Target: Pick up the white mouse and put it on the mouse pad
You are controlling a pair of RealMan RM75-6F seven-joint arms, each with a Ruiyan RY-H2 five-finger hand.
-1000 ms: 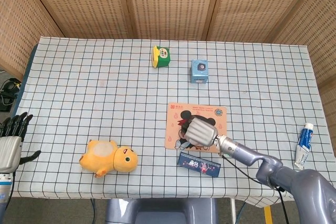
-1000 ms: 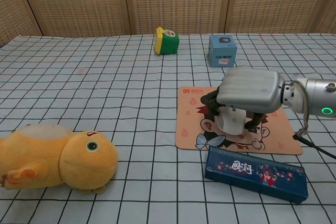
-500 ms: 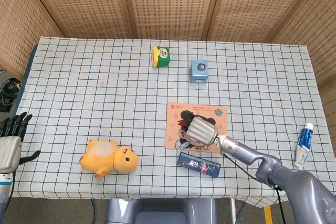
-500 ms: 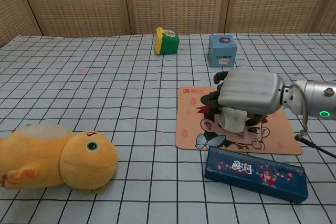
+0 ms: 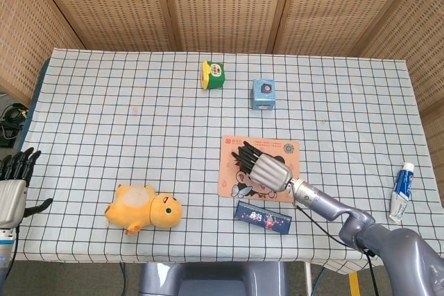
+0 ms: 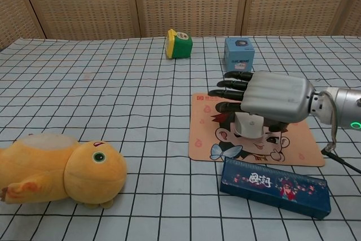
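The white mouse [image 6: 250, 125] sits on the orange cartoon mouse pad [image 6: 203, 134], under the palm of my right hand [image 6: 272, 99]. That hand hovers just over it with its fingers stretched out flat to the left, gripping nothing. In the head view my right hand [image 5: 264, 165] covers the mouse, and the mouse pad [image 5: 234, 149] shows around it. My left hand [image 5: 13, 182] rests off the table's left edge, fingers apart and empty.
A dark blue flat box [image 6: 274, 187] lies just in front of the pad. A yellow plush toy [image 6: 56, 167] lies at front left. A green and yellow cube [image 6: 179, 44] and a blue box [image 6: 239, 53] stand at the back. A toothpaste tube [image 5: 401, 192] lies far right.
My right hand's fingers, curled around the mouse a second ago, have uncurled and stretched out. The mouse now lies free on the pad.
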